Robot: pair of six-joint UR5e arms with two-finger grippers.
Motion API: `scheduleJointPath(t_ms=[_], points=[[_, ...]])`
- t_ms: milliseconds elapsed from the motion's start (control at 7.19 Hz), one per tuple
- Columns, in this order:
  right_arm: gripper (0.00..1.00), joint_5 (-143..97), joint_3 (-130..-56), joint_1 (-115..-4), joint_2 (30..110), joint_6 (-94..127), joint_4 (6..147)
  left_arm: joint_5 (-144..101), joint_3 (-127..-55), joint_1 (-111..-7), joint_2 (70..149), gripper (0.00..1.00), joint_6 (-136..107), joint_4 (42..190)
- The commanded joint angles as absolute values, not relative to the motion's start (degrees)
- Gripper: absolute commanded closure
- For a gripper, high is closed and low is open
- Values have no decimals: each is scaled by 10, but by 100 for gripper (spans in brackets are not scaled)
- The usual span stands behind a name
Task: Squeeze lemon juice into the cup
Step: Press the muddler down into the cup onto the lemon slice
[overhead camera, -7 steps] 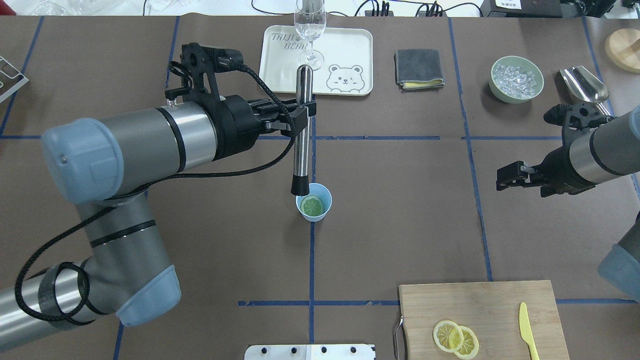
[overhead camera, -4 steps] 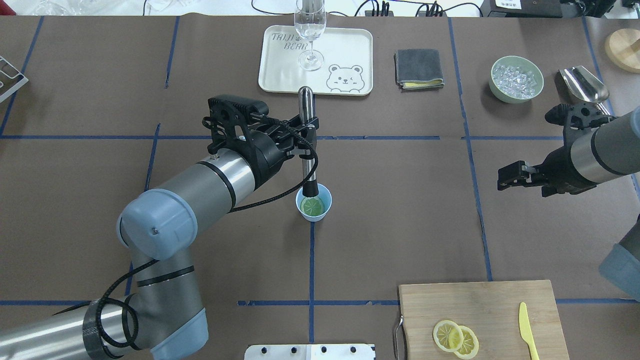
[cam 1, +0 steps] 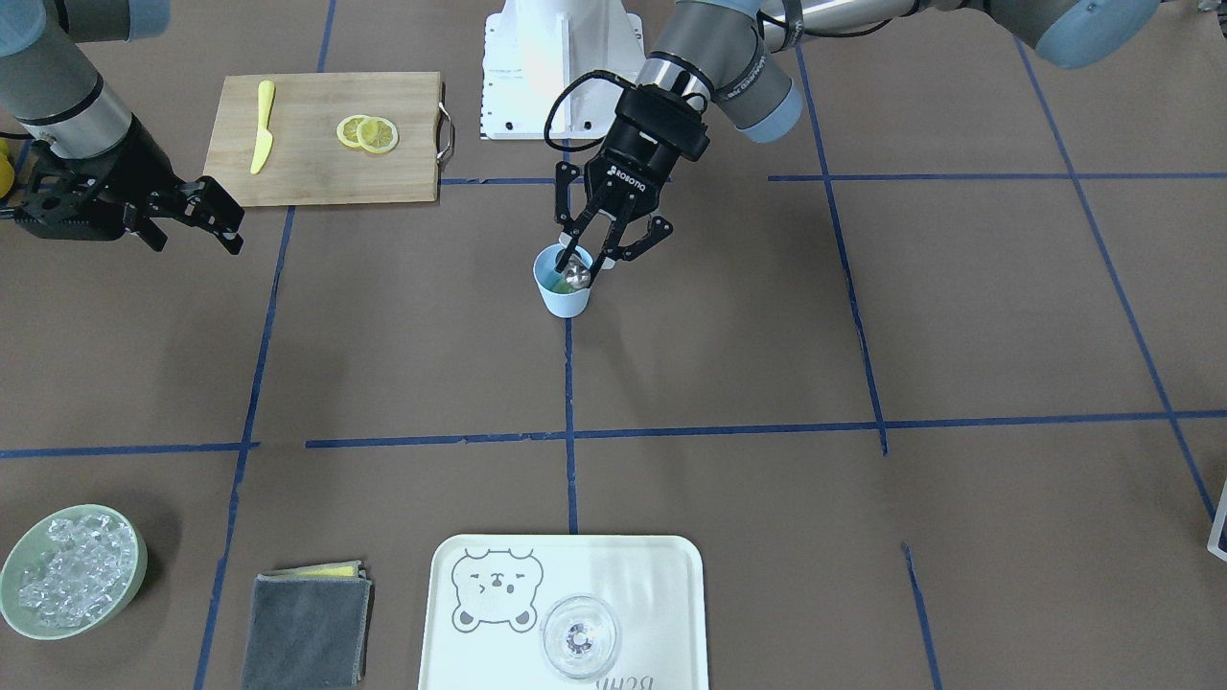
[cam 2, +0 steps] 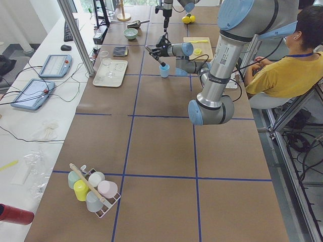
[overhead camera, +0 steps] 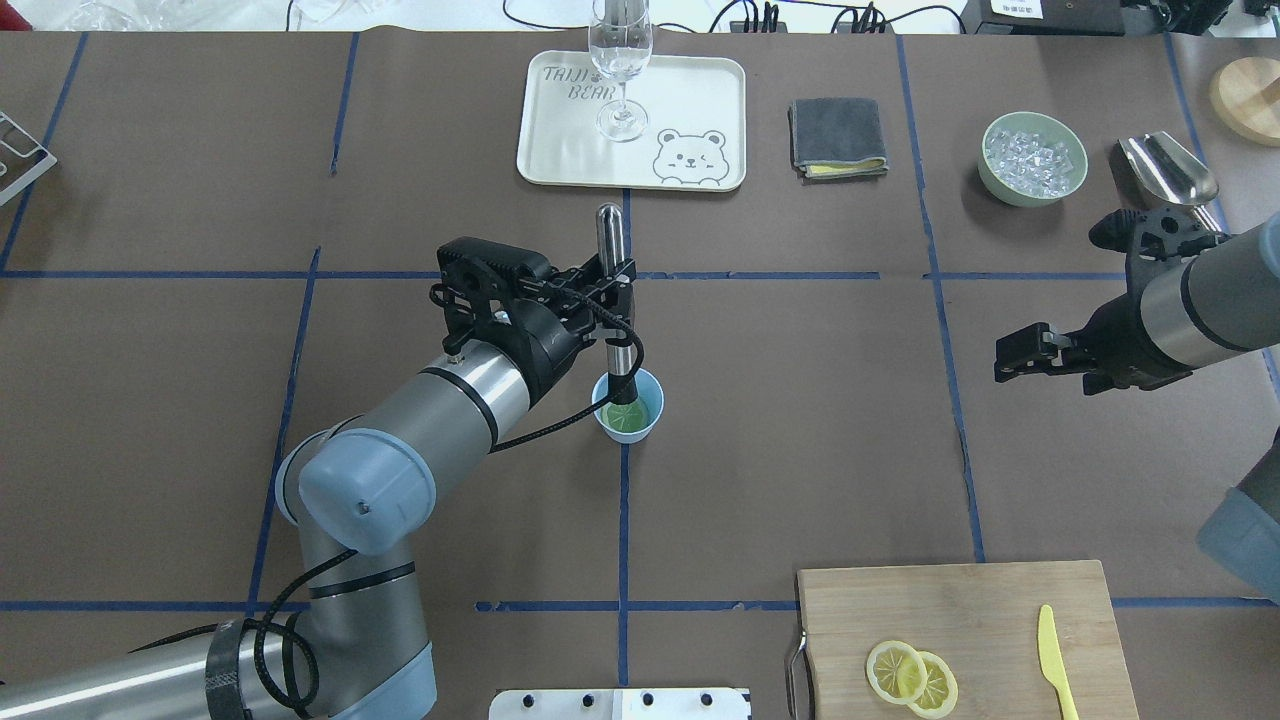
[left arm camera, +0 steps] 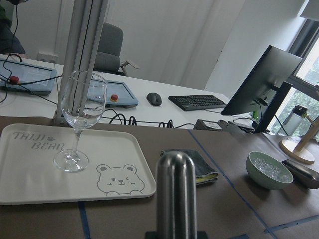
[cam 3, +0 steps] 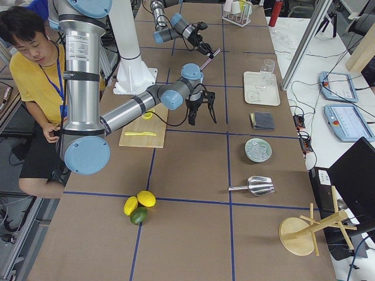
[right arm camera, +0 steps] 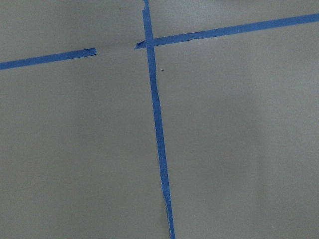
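Note:
The pale blue cup (overhead camera: 648, 425) stands at the table's middle with a lemon slice (overhead camera: 632, 417) lying flat inside it. My left gripper (overhead camera: 613, 284) is shut on a steel muddler (overhead camera: 609, 236), held nearly upright. Its black tip is at the cup's mouth, above the slice. From the front, the cup (cam 1: 564, 299) shows under the left gripper (cam 1: 600, 252) with the muddler's rounded top (cam 1: 576, 276) over its mouth. The left wrist view shows the muddler (left arm camera: 176, 194) up close. My right gripper (overhead camera: 1004, 360) is open and empty, far to the right of the cup.
A wooden cutting board (overhead camera: 960, 605) at the near right holds two more lemon slices (overhead camera: 910, 675) and a yellow knife (overhead camera: 1050, 660). At the back are a bear tray (overhead camera: 700, 90) with a wine glass (overhead camera: 620, 60), a grey cloth (overhead camera: 837, 138), a green ice bowl (overhead camera: 1033, 158) and a steel scoop (overhead camera: 1165, 168).
My left arm has drawn in and lowered. The muddler's tip has come down to the cup's mouth. The right arm has not moved.

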State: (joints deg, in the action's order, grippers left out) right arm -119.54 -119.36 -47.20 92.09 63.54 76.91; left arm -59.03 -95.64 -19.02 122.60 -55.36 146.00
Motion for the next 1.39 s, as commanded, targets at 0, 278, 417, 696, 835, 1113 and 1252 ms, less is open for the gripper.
scheduleJointPath(t_ms=[0,278,417,696,835,1113,1252], points=[[0,-1196,-1194,-472,922,635,769,-556,-935,-176,1230,100,-555,1464],[0,-1196,-1194,-472,922,636,769,-550,-921,-174,1238,100,-554,1463],[0,-1196,-1195,-472,922,636,769,-528,-921,-172,1238,100,-554,1463],[0,-1204,-1194,-471,919,636,769,-471,-926,-136,1238,100,-509,1463],[0,-1204,-1194,-471,919,636,769,-463,-925,-126,1241,100,-493,1463],[0,-1204,-1196,-471,919,637,768,-439,-920,-104,1245,100,-486,1462],[0,-1204,-1197,-471,920,638,768,-435,-915,-102,1248,100,-483,1462]])
